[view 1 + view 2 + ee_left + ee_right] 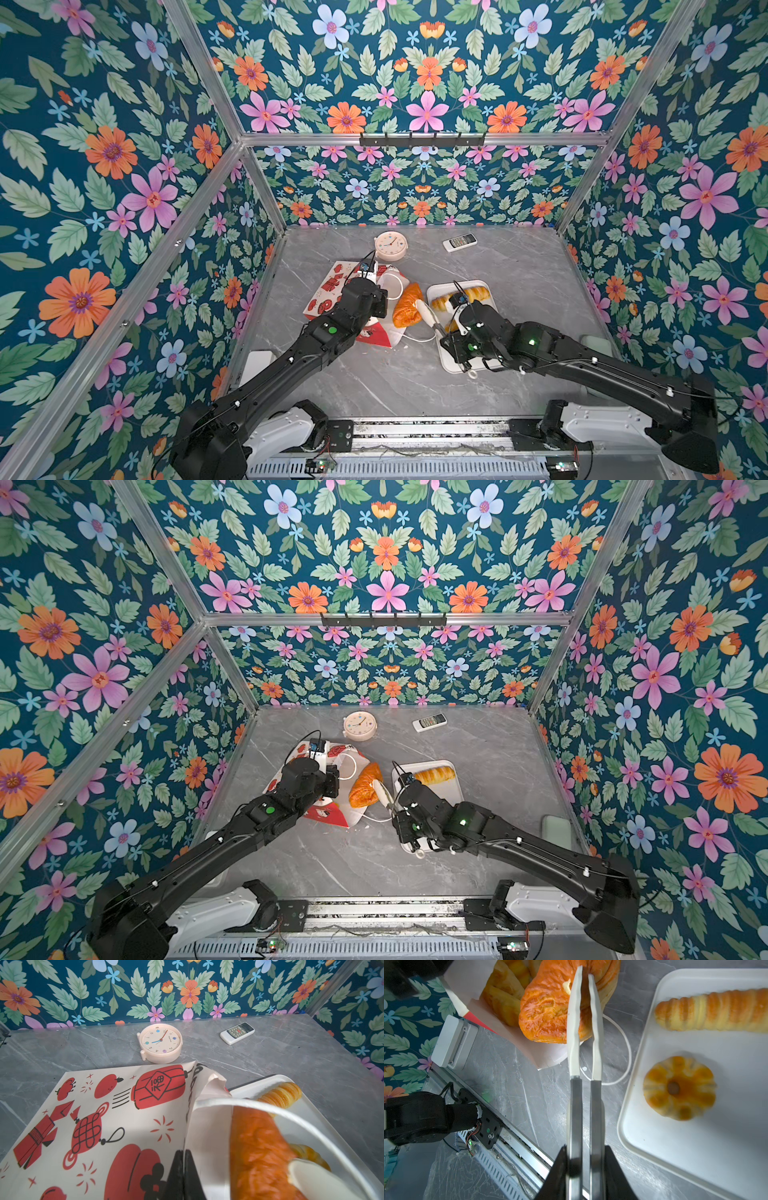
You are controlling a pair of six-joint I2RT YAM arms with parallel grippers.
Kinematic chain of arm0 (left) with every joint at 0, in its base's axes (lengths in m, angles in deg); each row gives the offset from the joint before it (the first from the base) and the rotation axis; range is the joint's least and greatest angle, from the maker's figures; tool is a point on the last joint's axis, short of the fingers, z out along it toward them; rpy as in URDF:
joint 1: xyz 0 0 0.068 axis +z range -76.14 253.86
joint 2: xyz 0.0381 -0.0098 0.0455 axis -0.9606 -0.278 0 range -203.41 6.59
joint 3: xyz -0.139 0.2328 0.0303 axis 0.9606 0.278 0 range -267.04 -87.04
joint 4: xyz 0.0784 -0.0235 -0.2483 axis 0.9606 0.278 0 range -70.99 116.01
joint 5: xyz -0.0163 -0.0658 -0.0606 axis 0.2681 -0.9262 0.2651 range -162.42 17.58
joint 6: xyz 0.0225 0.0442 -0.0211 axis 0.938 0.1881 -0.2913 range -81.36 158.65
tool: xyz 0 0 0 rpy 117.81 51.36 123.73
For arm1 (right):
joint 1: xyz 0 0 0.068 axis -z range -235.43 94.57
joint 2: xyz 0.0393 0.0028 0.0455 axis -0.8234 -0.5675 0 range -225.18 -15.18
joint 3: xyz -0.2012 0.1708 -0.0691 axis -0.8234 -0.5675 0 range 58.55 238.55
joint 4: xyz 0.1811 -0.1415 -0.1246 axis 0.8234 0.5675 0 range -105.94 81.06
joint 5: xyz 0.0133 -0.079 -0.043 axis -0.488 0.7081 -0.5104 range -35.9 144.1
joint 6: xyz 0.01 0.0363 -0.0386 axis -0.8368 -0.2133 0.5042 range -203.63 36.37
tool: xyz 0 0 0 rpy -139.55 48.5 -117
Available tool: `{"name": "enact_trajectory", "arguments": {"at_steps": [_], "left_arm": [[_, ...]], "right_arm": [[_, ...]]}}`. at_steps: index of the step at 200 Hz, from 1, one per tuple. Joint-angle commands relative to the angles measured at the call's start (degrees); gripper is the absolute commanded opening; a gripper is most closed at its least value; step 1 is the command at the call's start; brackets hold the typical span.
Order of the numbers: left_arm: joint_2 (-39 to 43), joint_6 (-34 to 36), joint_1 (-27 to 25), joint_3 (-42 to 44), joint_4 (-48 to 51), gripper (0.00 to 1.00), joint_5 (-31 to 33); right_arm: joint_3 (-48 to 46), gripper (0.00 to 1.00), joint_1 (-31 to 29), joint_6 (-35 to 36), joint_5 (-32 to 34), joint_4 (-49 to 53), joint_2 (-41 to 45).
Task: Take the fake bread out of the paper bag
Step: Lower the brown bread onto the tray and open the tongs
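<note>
My left claw (184,1169) is pressed together on an edge of the paper bag (104,1115). The bag lies on its side on the tabletop (395,374), mouth toward the tray (695,1147). My right claw (585,1159) is clamped on a pair of tongs (575,1105). Their white tips straddle the big orange croissant (550,1007), which rests on the bag's lower flap at the mouth. It looks light, glossy and probably slippery, perhaps squashy, so I'd pinch across a thick ridge rather than the tapered end. Deeper inside sit paler pastries (504,991); the paper hides how many. I can't tell whether the tips truly bite.
</note>
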Motion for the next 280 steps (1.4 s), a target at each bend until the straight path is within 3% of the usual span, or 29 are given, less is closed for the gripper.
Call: {"name": "enact_trajectory", "arguments": {"at_steps": [1, 60, 116, 169, 232, 280], "left_arm": [[-0.51, -0.01, 0.23, -0.55, -0.74, 0.03, 3.05], [0.96, 0.88, 0.64, 0.18, 0.17, 0.03, 4.00], [2.20, 0.50, 0.62, 2.51, -2.11, 0.03, 2.04], [3.01, 0.49, 0.62, 4.35, -3.66, 0.03, 1.46], [4.16, 0.46, 0.71, 5.86, -4.63, 0.04, 1.30], [4.71, 0.29, 0.87, 6.65, -4.90, 0.04, 1.06]], "right_arm": [[-0.88, 0.26, 0.23, -2.79, 3.83, 6.54, 5.08], [-2.68, 0.28, 0.46, -11.34, 12.50, 23.61, 15.24], [-4.03, 0.29, 2.24, -17.45, 18.27, 32.44, 17.49], [-8.38, 0.30, 3.87, -18.37, 16.99, 30.75, 18.24], [-10.89, 0.30, 5.30, -11.01, 11.71, 18.76, 12.75], [-10.41, 0.31, 6.31, -7.82, 12.60, 16.58, 8.16]]}}
